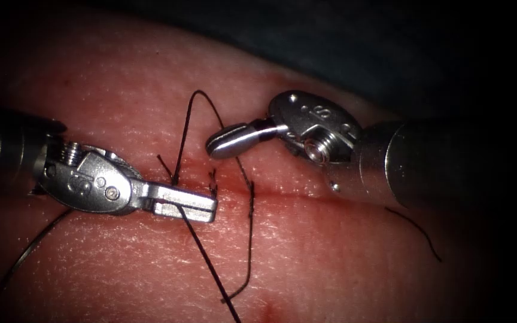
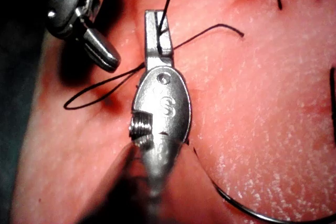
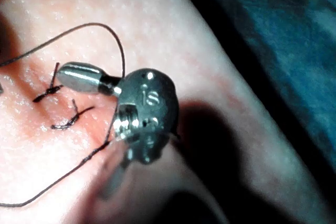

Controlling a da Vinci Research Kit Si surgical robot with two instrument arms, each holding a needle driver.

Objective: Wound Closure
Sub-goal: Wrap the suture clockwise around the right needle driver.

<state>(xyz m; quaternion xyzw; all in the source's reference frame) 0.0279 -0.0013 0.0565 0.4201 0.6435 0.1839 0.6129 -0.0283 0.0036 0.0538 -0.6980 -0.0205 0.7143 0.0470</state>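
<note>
Left gripper [image 1: 204, 207]: jaws pressed together on the thread [image 1: 210, 263]; a strand leaves the jaws toward 5 o'clock across the tissue, and the left wrist view shows it pinched well back from the jaw tips [image 2: 157, 32]
Right gripper [image 1: 219, 143]: jaws closed, sitting at about 1 o'clock from the left gripper, just above the cut; whether any thread lies between the jaws I cannot tell, though the loop passes right against it [image 3: 79, 76]
Thread loop: rises from the cut [image 1: 306, 192] beside the left gripper, arches up toward 12 o'clock, then comes down past the right gripper's tip and crosses the cut toward 6 o'clock
Key relation: the loop's near leg stands between the two grippers, close to both; the right gripper's tip touches or nearly touches the far leg, the left gripper holds the strand that runs out at 5 o'clock
Long axis of the cut: roughly 9 to 3 o'clock, both grippers lying almost along it, tips facing each other
Needle [image 1: 28, 250]: a thin curved wire lies on the tissue [image 1: 342, 263] at 8 o'clock from the left gripper, held by neither tool; in the left wrist view [image 2: 252, 211] its curve rests free on the surface, not in the tissue as far as shows
Cut ends of thread [image 1: 417, 230]: one loose piece on the tissue at 4 o'clock from the right gripper
Earlier stitches [image 3: 58, 106]: short dark knots along the cut
Red fluid [image 1: 270, 311]: faint staining along the cut
</note>
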